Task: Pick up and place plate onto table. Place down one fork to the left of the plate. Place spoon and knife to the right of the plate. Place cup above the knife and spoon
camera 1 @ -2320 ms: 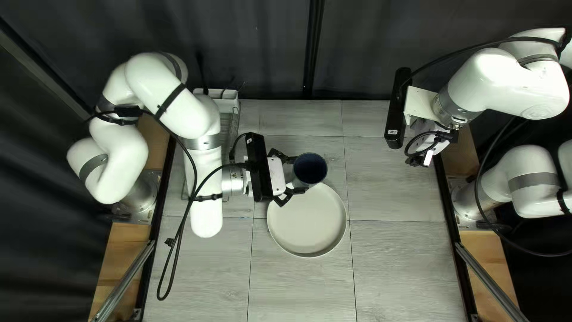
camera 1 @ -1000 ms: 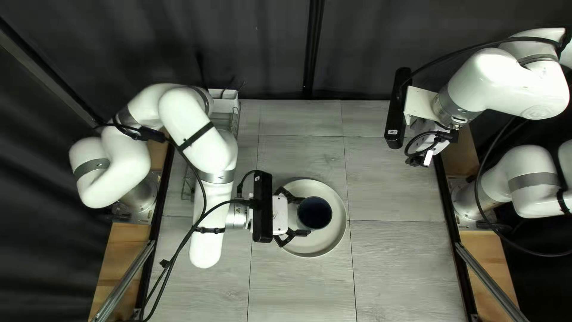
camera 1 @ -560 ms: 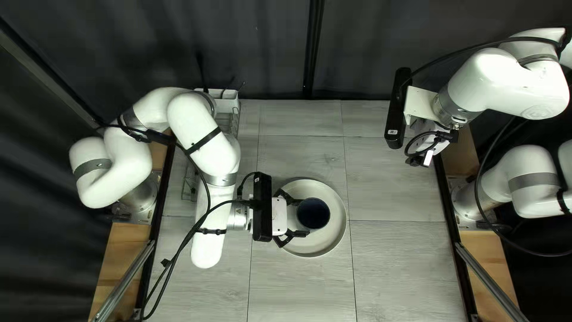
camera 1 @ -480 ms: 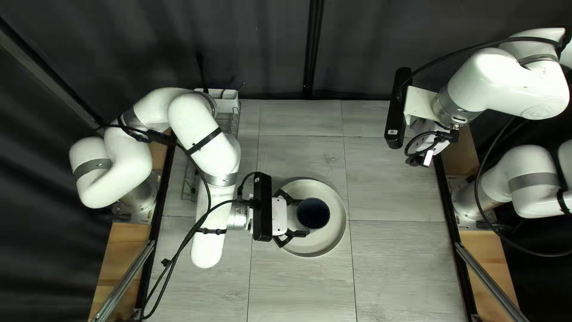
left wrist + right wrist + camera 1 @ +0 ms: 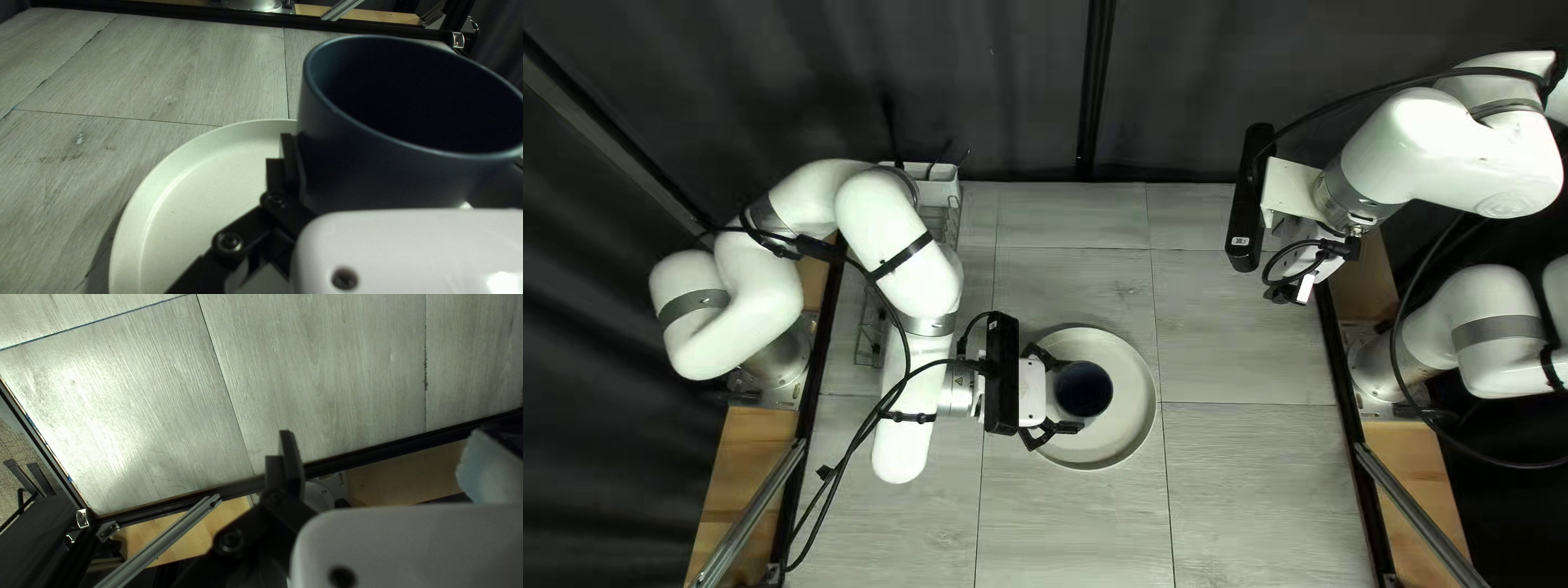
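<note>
Near the middle of the top left view, the plate (image 5: 1124,427) lies flat on the table (image 5: 1263,479), its raised pale rim curving below and to the right of the dark blue cup (image 5: 1083,389). The left gripper (image 5: 1069,394) has the cup clamped between its fingers (image 5: 292,166), one against each side. The cup is upright, its mouth facing up, and it sits over the plate's middle in that view; whether its base touches the plate cannot be told. In the upper left of the top left view, partly behind the left arm (image 5: 899,250), a wire rack (image 5: 950,225) carries a white holder (image 5: 937,187). The right arm (image 5: 1416,152) reaches in from the upper right of that view, and the right gripper (image 5: 1294,292) is well apart from the plate. Its wrist view shows one finger standing out to the side, fingers spread, with the other hidden.
</note>
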